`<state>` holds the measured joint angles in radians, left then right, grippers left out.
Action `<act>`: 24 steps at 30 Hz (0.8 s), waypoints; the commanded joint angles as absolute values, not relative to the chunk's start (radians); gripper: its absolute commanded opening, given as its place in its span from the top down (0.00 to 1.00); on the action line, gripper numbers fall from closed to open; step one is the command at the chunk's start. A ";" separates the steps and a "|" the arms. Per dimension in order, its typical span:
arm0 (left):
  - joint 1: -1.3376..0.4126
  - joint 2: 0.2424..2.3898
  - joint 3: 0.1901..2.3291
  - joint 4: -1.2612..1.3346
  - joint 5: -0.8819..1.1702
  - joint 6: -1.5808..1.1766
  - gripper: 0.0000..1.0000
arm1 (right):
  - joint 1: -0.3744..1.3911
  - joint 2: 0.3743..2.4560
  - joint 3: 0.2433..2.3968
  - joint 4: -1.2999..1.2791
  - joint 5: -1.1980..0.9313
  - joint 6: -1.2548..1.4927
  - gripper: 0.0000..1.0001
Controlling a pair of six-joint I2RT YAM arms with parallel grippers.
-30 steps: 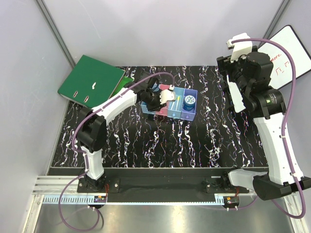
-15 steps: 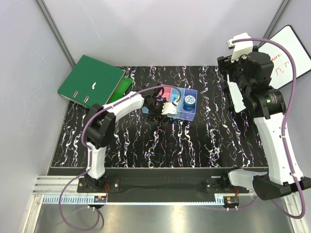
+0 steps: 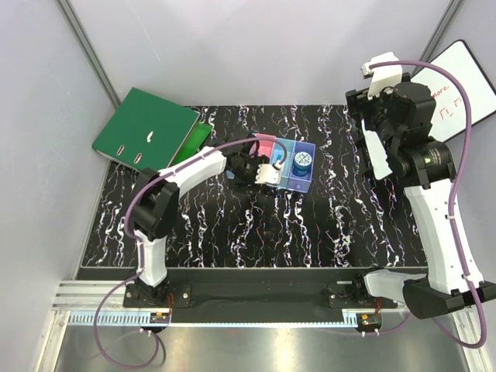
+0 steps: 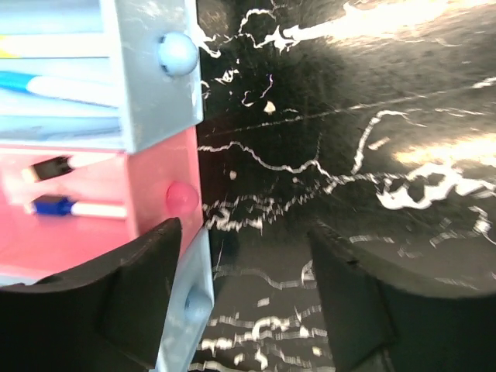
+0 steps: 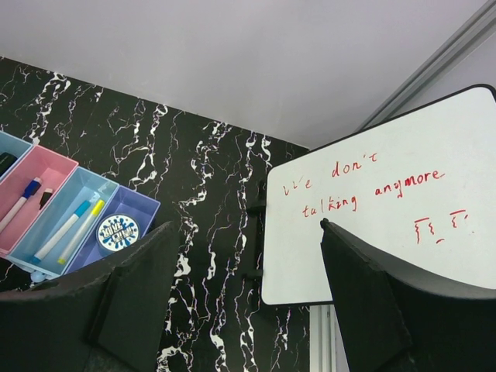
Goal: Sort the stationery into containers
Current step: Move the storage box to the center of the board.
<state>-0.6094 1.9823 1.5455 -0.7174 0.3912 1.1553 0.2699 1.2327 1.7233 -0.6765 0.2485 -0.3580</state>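
Observation:
The joined bins (image 3: 288, 172) stand mid-table. The purple one holds the round blue tin (image 3: 301, 160), also in the right wrist view (image 5: 118, 231). The light blue bin (image 4: 151, 101) holds a blue pen (image 4: 54, 81) and a yellow pen (image 4: 46, 48). The pink bin (image 4: 167, 167) holds a black-capped pen (image 4: 62, 165) and a blue-capped pen (image 4: 70, 208). My left gripper (image 3: 260, 172) is open and empty (image 4: 248, 302), low at the row's near side, one finger (image 4: 143, 291) over the end bin (image 4: 190, 302). My right gripper (image 3: 376, 143) is open and empty (image 5: 248, 310), raised at the right.
A large green ring binder (image 3: 143, 128) lies at the table's back left corner. A whiteboard with red writing (image 3: 465, 85) leans at the back right, also in the right wrist view (image 5: 387, 225). Grey walls close the left and back sides.
My left gripper has come off the top of the bins and moved down to the row's near side, its elbow swinging right. The right arm has not moved.

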 commanded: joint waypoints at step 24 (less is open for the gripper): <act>-0.580 2.048 1.715 -0.672 0.396 1.230 0.30 | 0.262 1.235 1.738 -0.637 0.244 -0.342 0.18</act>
<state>-0.5957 2.0529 1.6466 -0.7044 0.3939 1.2045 0.2684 1.2495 1.7241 -0.6765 0.2440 -0.3542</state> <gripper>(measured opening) 0.710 0.818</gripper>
